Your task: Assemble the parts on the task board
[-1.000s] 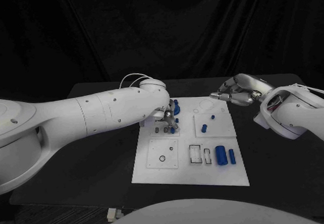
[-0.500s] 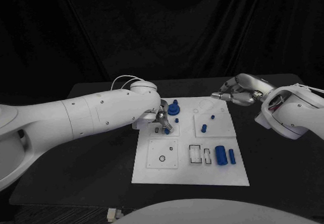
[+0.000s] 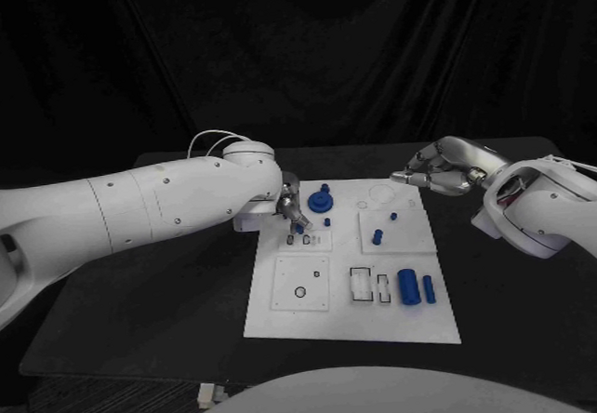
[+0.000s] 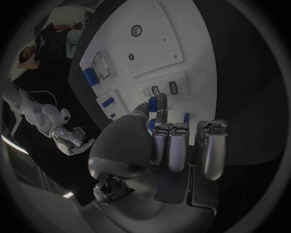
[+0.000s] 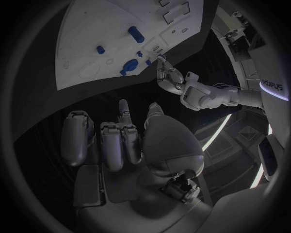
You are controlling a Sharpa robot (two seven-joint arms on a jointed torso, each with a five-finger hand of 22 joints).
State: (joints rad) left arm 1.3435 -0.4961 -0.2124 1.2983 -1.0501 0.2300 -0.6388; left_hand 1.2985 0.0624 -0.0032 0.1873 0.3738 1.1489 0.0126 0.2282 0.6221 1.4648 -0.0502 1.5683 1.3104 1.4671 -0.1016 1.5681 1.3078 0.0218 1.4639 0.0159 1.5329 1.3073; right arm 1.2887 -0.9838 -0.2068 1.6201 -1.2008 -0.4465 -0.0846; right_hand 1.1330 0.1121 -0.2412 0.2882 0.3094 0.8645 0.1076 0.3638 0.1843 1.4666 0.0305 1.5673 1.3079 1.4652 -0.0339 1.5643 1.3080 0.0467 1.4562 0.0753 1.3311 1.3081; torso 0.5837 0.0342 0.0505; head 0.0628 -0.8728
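The white board [image 3: 350,278] lies flat at the middle of the black surface [image 3: 182,287]. The left robot hand [image 3: 292,210] is at the board's far left corner, over a small panel with two slots; in the left wrist view it [image 4: 164,145] pinches a short blue peg [image 4: 161,103] between thumb and a fingertip, the other fingers curled beside it, with the peg just above the slots [image 4: 164,89]. A blue round part [image 3: 320,202] stands on the board just beside that hand. Two small blue pins [image 3: 384,226] stand in the far right panel, and a blue cylinder [image 3: 406,286] and a thinner blue bar [image 3: 427,288] lie side by side near the board's right edge, next to two empty rectangular slots [image 3: 370,285]. The right robot hand [image 3: 434,172] hovers off the board's far right corner with fingers curled in on nothing, as the right wrist view [image 5: 121,141] confirms. The peg is probably light, rigid moulded plastic with a smooth, somewhat slippery surface; a pinch across its upper half should leave the lower end free to enter a slot, and the peg should be kept upright, since a close fit would likely jam if it tilts.
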